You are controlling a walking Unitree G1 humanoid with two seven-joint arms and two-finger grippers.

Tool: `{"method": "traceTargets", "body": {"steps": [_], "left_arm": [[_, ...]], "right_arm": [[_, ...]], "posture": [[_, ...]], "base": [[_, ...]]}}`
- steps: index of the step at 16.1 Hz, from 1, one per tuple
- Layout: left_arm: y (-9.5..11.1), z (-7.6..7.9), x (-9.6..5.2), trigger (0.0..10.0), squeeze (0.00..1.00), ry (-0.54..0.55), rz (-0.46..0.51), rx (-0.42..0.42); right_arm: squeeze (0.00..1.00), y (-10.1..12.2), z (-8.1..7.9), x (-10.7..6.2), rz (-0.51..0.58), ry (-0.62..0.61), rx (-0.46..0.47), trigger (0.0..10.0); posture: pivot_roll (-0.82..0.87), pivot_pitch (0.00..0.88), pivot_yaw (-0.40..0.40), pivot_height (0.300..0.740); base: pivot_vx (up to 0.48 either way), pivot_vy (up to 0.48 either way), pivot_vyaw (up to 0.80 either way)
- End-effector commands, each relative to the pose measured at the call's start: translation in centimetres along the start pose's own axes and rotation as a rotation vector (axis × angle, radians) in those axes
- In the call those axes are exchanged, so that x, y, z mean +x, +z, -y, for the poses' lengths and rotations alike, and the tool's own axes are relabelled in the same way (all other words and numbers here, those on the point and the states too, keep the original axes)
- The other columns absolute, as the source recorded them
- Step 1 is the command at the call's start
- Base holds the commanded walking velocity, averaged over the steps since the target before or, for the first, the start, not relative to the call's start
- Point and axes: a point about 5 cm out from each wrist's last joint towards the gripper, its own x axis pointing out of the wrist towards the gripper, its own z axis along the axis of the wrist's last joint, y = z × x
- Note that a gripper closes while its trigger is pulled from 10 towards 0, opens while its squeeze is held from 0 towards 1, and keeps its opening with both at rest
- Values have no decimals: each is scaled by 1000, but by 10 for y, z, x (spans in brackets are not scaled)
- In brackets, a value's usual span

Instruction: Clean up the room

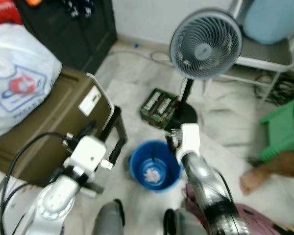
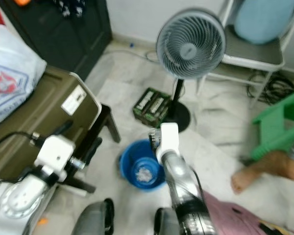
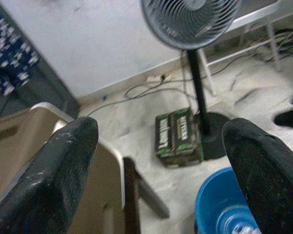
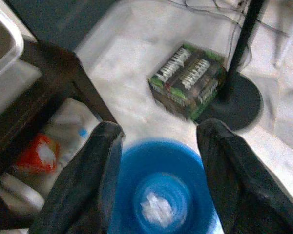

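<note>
A blue bucket [image 1: 137, 164] stands on the pale floor just in front of me, with a crumpled white scrap [image 1: 153, 172] at its bottom. My right gripper [image 4: 158, 131] hangs above the bucket [image 4: 158, 161], its two black fingers [image 4: 88, 180] open and nothing between them; the scrap [image 4: 154, 207] lies below. My left gripper [image 3: 161, 131] is open and empty too, held to the left of the bucket beside an olive bin [image 1: 54, 122]. A dark green box of packs [image 1: 159, 107] lies by the fan's base.
A standing fan [image 1: 206, 44] rises just beyond the bucket. A white plastic bag [image 1: 14, 78] rests on the olive bin at left. A green stool [image 1: 284, 127] and a person's foot [image 1: 255, 178] are at right. A chair [image 1: 264, 58] and cables [image 1: 279, 88] sit behind.
</note>
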Motion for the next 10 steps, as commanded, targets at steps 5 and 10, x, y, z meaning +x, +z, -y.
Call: {"method": "traceTargets", "body": {"steps": [5, 10], "left_arm": [[-8, 2, 26, 10000, 0, 71, 25, -52], [-6, -9, 44, 10000, 0, 221, 71, -109]], "right_arm": [[1000, 20, 32, -51, 82, 45, -147, 10000], [1000, 14, 33, -78, 42, 19, -120, 10000]], "posture": [[12, 16, 21, 740], [-11, 0, 15, 740]], "base": [[0, 0, 0], [0, 0, 0]]}}
